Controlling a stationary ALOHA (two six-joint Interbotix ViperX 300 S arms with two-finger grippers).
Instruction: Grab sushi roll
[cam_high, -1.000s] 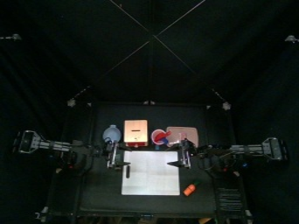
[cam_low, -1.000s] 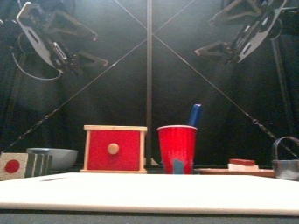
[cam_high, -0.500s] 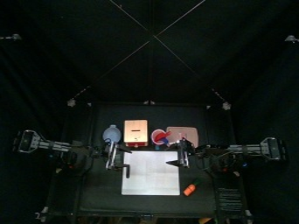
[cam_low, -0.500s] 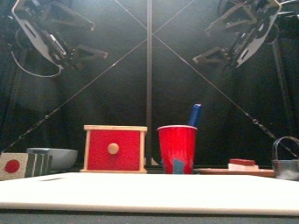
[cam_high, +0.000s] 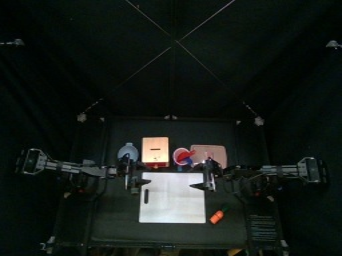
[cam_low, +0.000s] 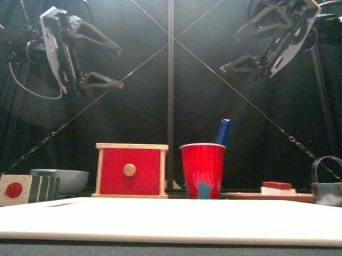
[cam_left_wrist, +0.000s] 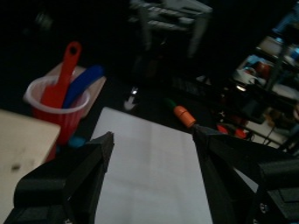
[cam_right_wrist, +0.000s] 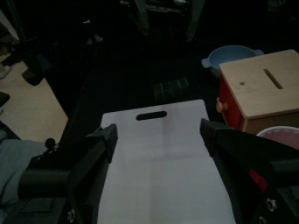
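Sushi roll: the green-wrapped piece with a pale, red-centred end, low on the far left in your front view. It lies on the table, left of the white cutting board, and nothing touches it. From above, the tan board sits at the table's back right, behind the white cutting board. The roll is hard to make out from above. Just left of the tan board stands the red cup, with a blue utensil sticking up out of it. The left wrist view shows a red utensil in the cup too. Next left is the wooden box, with a red front face and a slot in its top. Past it are a pale bowl and the sushi roll. A metal mug is at the far right edge. An orange piece lies on the table just off the cutting board's front right corner. Your left gripper hangs high over the cutting board's left side, fingers spread wide and holding nothing. Your right gripper is high on the right side, jaws also apart and empty, with the white board showing between them. Both grippers are well above the roll and well apart from it.
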